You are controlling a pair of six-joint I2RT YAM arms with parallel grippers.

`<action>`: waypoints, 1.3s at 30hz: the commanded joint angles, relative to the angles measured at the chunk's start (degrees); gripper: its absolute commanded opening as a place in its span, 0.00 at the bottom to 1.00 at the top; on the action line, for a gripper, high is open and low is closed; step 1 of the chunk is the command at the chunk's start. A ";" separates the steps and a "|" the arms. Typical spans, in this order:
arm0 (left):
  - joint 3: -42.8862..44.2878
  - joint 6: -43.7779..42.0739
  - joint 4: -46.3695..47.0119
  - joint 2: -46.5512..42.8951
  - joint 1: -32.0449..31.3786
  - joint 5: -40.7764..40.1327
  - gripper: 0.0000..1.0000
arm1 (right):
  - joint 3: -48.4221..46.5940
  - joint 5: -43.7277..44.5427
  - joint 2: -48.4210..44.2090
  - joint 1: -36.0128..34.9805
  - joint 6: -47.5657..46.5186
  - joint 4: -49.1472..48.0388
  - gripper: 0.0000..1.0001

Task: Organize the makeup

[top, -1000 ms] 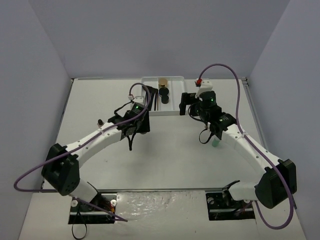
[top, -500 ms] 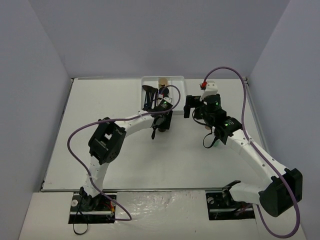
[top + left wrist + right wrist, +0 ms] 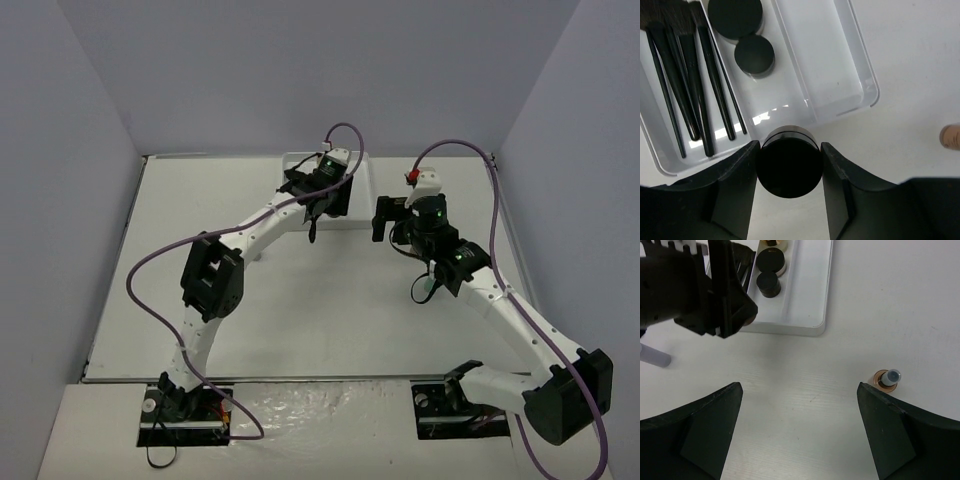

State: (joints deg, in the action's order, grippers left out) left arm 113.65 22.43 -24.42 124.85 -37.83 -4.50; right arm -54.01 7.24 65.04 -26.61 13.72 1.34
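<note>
Black compact: round, clamped in my left gripper, low centre of the left wrist view.
Left grip: my two fingers press on its sides, one on each, with the jaws partly apart and closed on it.
Below the compact: the near rim of the white tray, at the foot of the middle compartment. I cannot tell whether the compact touches the rim.
Middle compartment: a large compact at the top edge of that view, with a small compact just beside it, nearer my fingers.
Left compartment: thin black brushes lying lengthwise side by side, bristles toward the upper left corner.
Gold jar: at the top edge of the right wrist view, in the tray beyond the two loose compacts.
Right gripper: spread wide and holding nothing. Its fingers fill the lower corners of the right wrist view, above the white table.
Tan bottle: upright on the table with a pale cap, right of centre in the right wrist view, outside the tray.
Pale bottle: on its side on the table at the left edge of that view, outside the tray.
Overhead: my left gripper is at upper centre over the tray, and my right gripper is just to the right of the tray.
</note>
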 commanded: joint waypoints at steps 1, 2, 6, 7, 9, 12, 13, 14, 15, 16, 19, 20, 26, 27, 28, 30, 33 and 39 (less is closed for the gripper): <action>8.67 -2.33 -2.52 5.41 1.93 2.24 0.05 | -0.02 1.54 -3.43 0.33 0.58 -0.91 0.96; 10.52 -2.47 -3.25 7.30 2.22 2.82 0.05 | 0.02 1.65 -3.65 0.33 0.55 -0.15 0.96; 16.22 -2.63 -5.43 12.03 3.13 4.12 0.05 | 0.35 2.57 -4.72 0.33 0.59 1.23 0.96; 17.02 -2.59 -6.15 12.73 3.29 4.28 0.05 | 0.42 2.91 -4.90 0.33 0.55 1.39 0.96; 18.13 -2.48 -7.20 13.64 3.61 4.50 0.05 | 0.48 3.84 -5.17 0.33 0.36 1.64 0.96; 17.93 -2.83 -6.96 14.20 3.72 4.50 0.17 | 0.30 4.45 -5.09 0.33 0.35 1.74 0.96; 17.93 -2.83 -6.90 14.30 3.72 4.50 0.24 | 0.20 4.50 -4.83 0.33 0.45 1.74 0.96; 17.95 -2.83 -6.84 14.40 3.75 4.58 0.31 | 0.08 4.56 -4.61 0.33 0.55 1.74 0.96; 18.01 -2.82 -6.78 14.45 3.81 4.85 0.38 | -0.07 4.64 -4.44 0.34 0.60 1.74 0.96; 18.01 -2.79 -6.78 14.38 3.81 5.25 0.42 | -0.17 4.74 -4.24 0.37 0.57 1.78 0.96; 18.10 -2.61 -6.69 13.88 3.86 5.69 0.57 | -0.49 5.51 -3.87 0.37 0.84 1.96 0.96; 18.10 -2.57 -6.69 13.46 3.88 5.58 0.63 | -0.61 6.10 -3.72 0.42 1.21 2.08 0.96; 18.10 -2.33 -7.46 10.82 4.17 5.03 0.88 | -1.49 10.87 -2.34 0.66 4.29 4.73 0.96; 18.08 -2.17 -7.68 10.24 4.30 5.03 0.89 | -1.73 12.06 -1.87 0.96 5.14 5.90 0.96; 18.02 -1.87 -7.92 9.47 4.42 5.03 0.90 | -1.97 13.38 -1.34 1.37 6.21 7.15 0.96; 17.98 -1.33 -8.49 6.82 4.66 4.84 0.93 | -2.00 14.81 -0.54 2.51 8.51 9.33 0.96; 17.83 -1.16 -9.62 2.26 4.79 2.82 0.97 | -1.43 15.60 0.89 5.09 12.09 13.02 0.95; 12.26 -2.09 -12.16 -10.39 4.82 0.27 0.97 | 0.56 15.21 3.02 7.22 20.08 18.80 0.92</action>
State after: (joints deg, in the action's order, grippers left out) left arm 127.01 20.44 -36.39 130.09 -33.50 -1.28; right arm -53.51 19.67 66.94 -20.05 26.45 16.04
